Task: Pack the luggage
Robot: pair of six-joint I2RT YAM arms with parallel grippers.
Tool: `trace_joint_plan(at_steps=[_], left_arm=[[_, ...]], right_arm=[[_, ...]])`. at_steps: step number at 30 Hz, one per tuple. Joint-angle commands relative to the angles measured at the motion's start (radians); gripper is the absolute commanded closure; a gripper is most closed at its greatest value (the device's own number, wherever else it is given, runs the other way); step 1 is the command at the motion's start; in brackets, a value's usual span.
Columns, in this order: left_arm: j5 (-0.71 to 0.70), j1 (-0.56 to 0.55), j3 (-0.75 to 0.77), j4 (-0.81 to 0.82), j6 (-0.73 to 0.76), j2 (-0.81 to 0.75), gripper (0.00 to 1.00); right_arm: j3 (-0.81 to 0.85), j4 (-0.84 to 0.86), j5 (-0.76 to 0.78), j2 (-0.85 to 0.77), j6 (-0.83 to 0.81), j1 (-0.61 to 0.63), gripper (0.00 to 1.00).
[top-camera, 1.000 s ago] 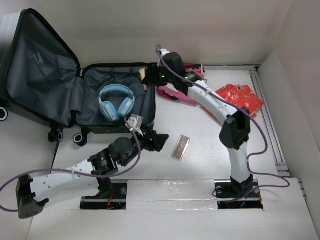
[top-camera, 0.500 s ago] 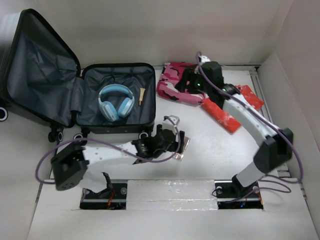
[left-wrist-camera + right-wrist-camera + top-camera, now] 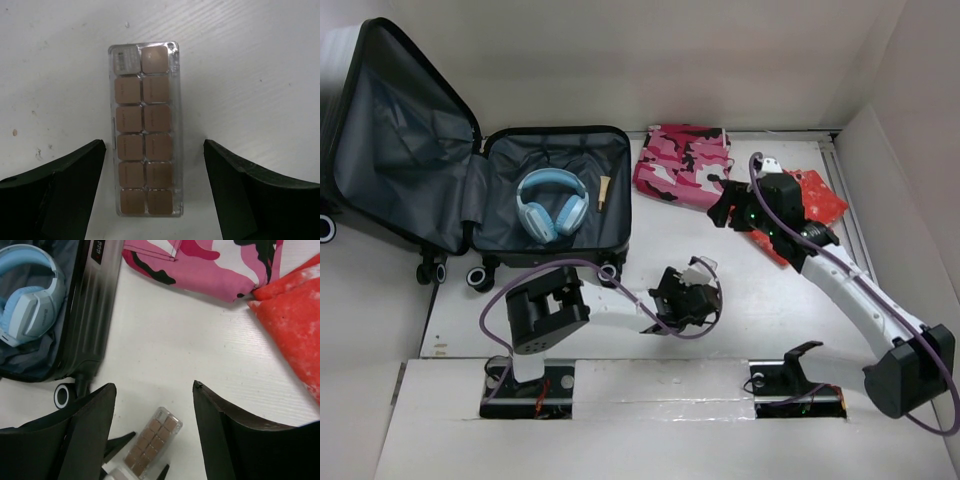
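The luggage point(image 3: 555, 190) lies open at the left, lid raised, with blue headphones point(image 3: 552, 203) and a small tan item point(image 3: 604, 192) on its grey lining. Its shell also shows in the right wrist view point(image 3: 95, 315). A clear case of brown squares point(image 3: 146, 130) lies on the table. My left gripper point(image 3: 154, 143) is open and straddles the case's near end, with both fingers clear of it. In the top view my left gripper point(image 3: 692, 290) hides the case. My right gripper point(image 3: 722, 208) is open and empty above the table, and the case point(image 3: 152, 442) shows below it in the right wrist view.
A folded pink camouflage cloth point(image 3: 682, 163) lies right of the luggage. A red bag point(image 3: 815, 195) lies at the right, partly under my right arm. White walls stand at the back and right. The luggage's wheels point(image 3: 480, 278) face the near side.
My right gripper has left the luggage's edge and drawn back right and nearer, with the tan item now lying inside. My left gripper has swung right over the case of brown squares.
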Motion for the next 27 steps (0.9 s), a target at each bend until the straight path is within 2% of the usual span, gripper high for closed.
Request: trace_joint_plan(at_steps=[1,6,7,10,12,14,15,16,21,24,25,27], left_arm=[[-0.078,0.004,0.017,-0.052,-0.055,0.016,0.24],[-0.087,0.004,-0.009,-0.026,-0.064,-0.011,0.26],[-0.087,0.004,-0.009,-0.017,-0.05,0.011,0.28],[-0.054,0.004,0.001,-0.003,-0.039,0.056,0.41],[-0.044,0.004,0.001,0.02,-0.029,0.079,0.6],[-0.044,0.004,-0.029,0.042,-0.039,0.061,0.71],[-0.056,0.004,-0.029,0.042,-0.048,0.049,0.83],[-0.07,0.004,-0.029,0.042,-0.048,0.035,0.86],[-0.124,0.073,0.076,0.032,0.011,-0.104,0.86],[-0.154,0.176,0.147,0.043,0.076,-0.146,0.83],[-0.179,0.24,0.197,0.052,0.076,-0.16,0.82],[-0.141,0.326,0.245,0.086,0.105,-0.16,0.8]], right_arm=[[-0.024,0.054,0.005,-0.069,-0.017,-0.007,0.31],[-0.054,0.055,-0.016,-0.069,-0.017,-0.026,0.31],[-0.054,0.055,-0.025,-0.069,-0.017,-0.035,0.31],[-0.054,0.055,-0.025,-0.079,-0.017,-0.035,0.31],[-0.054,0.055,-0.025,-0.098,-0.017,-0.035,0.31],[-0.054,0.055,-0.025,-0.108,-0.017,-0.044,0.31],[-0.054,0.055,-0.025,-0.117,-0.017,-0.044,0.33],[-0.054,0.055,-0.025,-0.117,-0.017,-0.044,0.33],[-0.079,0.055,-0.025,-0.152,-0.006,-0.044,0.33],[-0.117,0.055,0.008,-0.177,-0.006,-0.044,0.33],[-0.117,0.055,0.008,-0.186,-0.006,-0.044,0.33],[-0.143,0.067,-0.007,-0.186,0.003,-0.044,0.33]])
